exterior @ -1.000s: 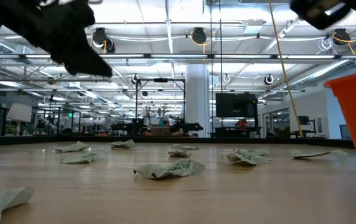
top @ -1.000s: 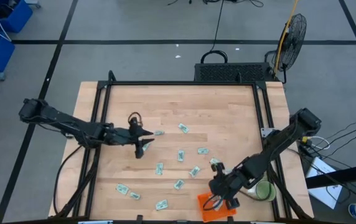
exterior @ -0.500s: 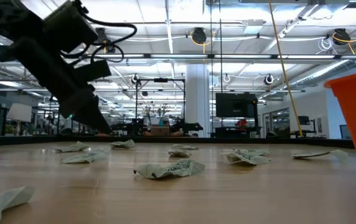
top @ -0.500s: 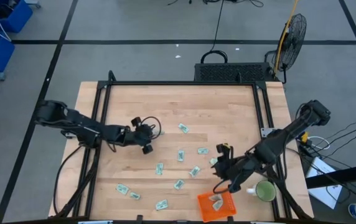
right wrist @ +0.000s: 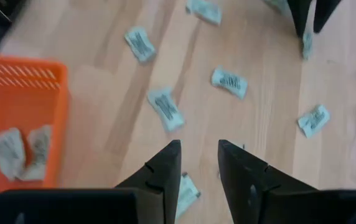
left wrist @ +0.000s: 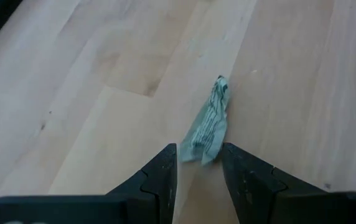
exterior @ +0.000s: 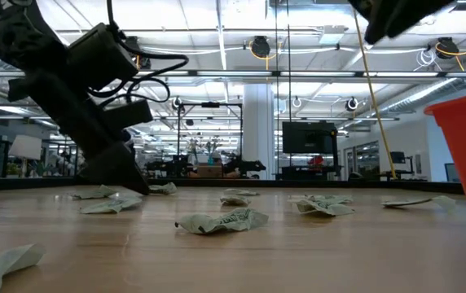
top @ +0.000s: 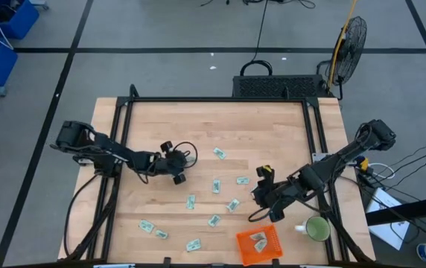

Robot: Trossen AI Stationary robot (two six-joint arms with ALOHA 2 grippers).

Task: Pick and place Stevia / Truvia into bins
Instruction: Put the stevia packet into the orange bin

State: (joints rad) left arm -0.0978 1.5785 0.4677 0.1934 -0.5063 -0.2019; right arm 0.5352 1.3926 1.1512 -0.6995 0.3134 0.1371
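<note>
Several pale green and white sachets (top: 217, 185) lie scattered flat on the wooden table. My left gripper (top: 178, 176) is low over the table's left half, open. In the left wrist view its fingertips (left wrist: 198, 163) stand on either side of the near end of one crumpled sachet (left wrist: 209, 121). My right gripper (top: 261, 195) hovers open above the table, just beyond the far side of the orange basket (top: 259, 246). In the right wrist view the basket (right wrist: 16, 81) holds two sachets (right wrist: 7, 148).
A round green mug (top: 318, 228) stands right of the basket near the table's near right corner. More sachets lie near the near edge (top: 193, 244) and at mid table (top: 219, 153). A black frame rims the table. The table's far end is bare wood.
My left gripper has come down to the tabletop and shifted slightly right, its fingers now straddling a sachet. My right gripper has moved from over the orange basket toward the far edge, and sachets now show inside the basket.
</note>
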